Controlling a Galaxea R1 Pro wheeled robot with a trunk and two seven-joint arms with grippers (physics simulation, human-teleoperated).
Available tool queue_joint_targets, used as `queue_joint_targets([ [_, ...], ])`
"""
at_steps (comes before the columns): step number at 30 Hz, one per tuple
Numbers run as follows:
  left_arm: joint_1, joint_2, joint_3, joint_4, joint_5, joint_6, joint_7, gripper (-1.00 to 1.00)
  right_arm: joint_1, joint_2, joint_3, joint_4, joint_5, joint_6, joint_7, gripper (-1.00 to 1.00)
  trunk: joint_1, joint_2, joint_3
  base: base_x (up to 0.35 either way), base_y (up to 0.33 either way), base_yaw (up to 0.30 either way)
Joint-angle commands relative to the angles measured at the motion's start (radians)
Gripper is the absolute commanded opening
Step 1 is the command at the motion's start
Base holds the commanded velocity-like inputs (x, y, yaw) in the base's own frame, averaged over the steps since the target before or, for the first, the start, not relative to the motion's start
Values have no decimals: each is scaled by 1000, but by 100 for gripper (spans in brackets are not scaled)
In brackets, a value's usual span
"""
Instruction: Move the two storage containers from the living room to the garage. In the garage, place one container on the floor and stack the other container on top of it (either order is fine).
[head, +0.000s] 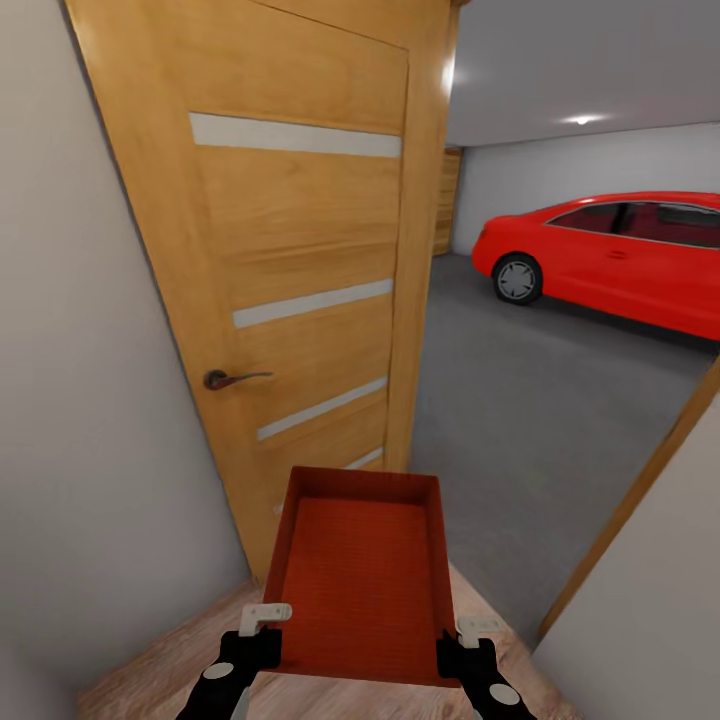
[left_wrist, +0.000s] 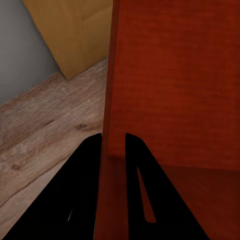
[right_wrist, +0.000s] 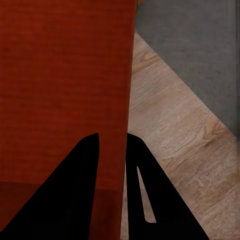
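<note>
At the doorway between wood-plank flooring and the garage floor, a rust-red storage container is carried level in front of the robot, above the threshold. Its open top faces up and its flat bottom is bare; nothing lies inside. Its long axis runs straight away from the robot, its far short wall toward the garage. The left gripper has its jaws clamped over the near end of the container's left wall, one finger inside and one outside, as the left wrist view confirms. The right gripper grips the right wall likewise. A wooden door stands open at the left, and a red car is parked well beyond.
</note>
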Motion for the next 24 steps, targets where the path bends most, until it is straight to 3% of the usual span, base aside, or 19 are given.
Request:
queue_joint_targets([
  [1, 0, -59, -21, 1, 11, 10, -14, -100, -1, 0, 13, -2, -5, -6, -17, -100, 1, -2, -2, 0, 1, -234],
  [24, 0, -60, -21, 1, 11, 10, -13, -100, -1, 0, 13, -2, -5, -6, -17, -100, 1, -2, -2, 0, 0, -263],
])
